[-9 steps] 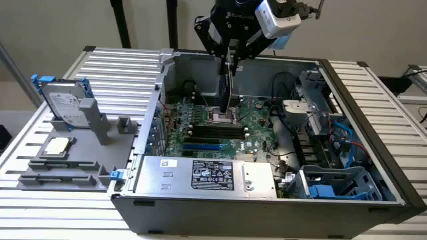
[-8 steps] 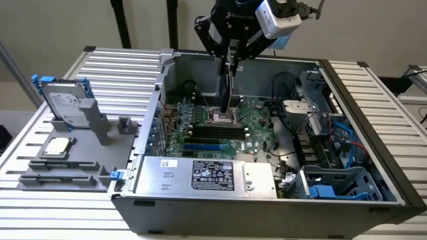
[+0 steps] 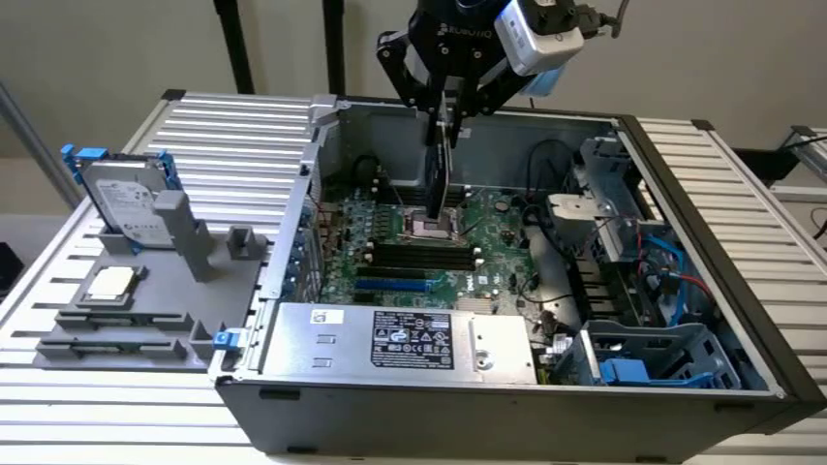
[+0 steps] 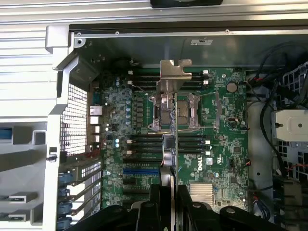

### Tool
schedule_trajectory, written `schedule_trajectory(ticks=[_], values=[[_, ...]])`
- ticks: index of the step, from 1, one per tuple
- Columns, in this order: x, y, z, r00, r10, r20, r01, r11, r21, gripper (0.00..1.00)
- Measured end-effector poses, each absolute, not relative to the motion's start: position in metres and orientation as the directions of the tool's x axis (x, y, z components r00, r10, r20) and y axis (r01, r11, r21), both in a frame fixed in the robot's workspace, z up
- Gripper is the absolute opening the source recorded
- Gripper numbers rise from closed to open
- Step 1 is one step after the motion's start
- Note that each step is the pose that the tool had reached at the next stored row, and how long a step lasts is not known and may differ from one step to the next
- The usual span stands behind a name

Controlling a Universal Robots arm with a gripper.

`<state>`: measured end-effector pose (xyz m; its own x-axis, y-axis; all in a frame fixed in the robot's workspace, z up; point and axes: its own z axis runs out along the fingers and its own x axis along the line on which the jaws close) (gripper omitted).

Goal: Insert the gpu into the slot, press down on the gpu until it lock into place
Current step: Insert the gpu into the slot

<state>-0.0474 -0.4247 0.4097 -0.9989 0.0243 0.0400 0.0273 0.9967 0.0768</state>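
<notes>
My gripper [image 3: 446, 105] is shut on the gpu [image 3: 441, 170], a thin black card that hangs upright, edge-on, in the air over the open computer case. The card's lower end hovers above the silver CPU socket [image 3: 431, 225], clear of the green motherboard [image 3: 498, 218]. The slot [image 3: 391, 286], a bright-blue strip, lies nearer the front of the board, beyond the black memory slots [image 3: 416, 256]. In the wrist view the gripper [image 4: 170, 197] holds the gpu [image 4: 174, 144] edge-on, its silver bracket [image 4: 174, 77] at the far end. The slot [image 4: 140, 170] lies bare beside the card's line.
A silver power supply [image 3: 401, 339] fills the case's front. Cables and a blue drive cage [image 3: 646, 363] crowd the exterior view's right. Outside the case on the left, a grey fixture [image 3: 142, 325] carries a hard drive with blue clips [image 3: 127, 199] and a CPU chip [image 3: 108, 283].
</notes>
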Motion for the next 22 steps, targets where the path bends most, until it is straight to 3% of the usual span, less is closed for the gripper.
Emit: schedule_trajectory(ticks=[12,22], values=[[-0.0472,-0.4247,0.4098,-0.999,0.016,0.040,0.019,0.997,0.077,0.26],[-0.0472,-0.4247,0.4098,-0.988,-0.150,0.040,-0.146,0.986,0.079,0.26]])
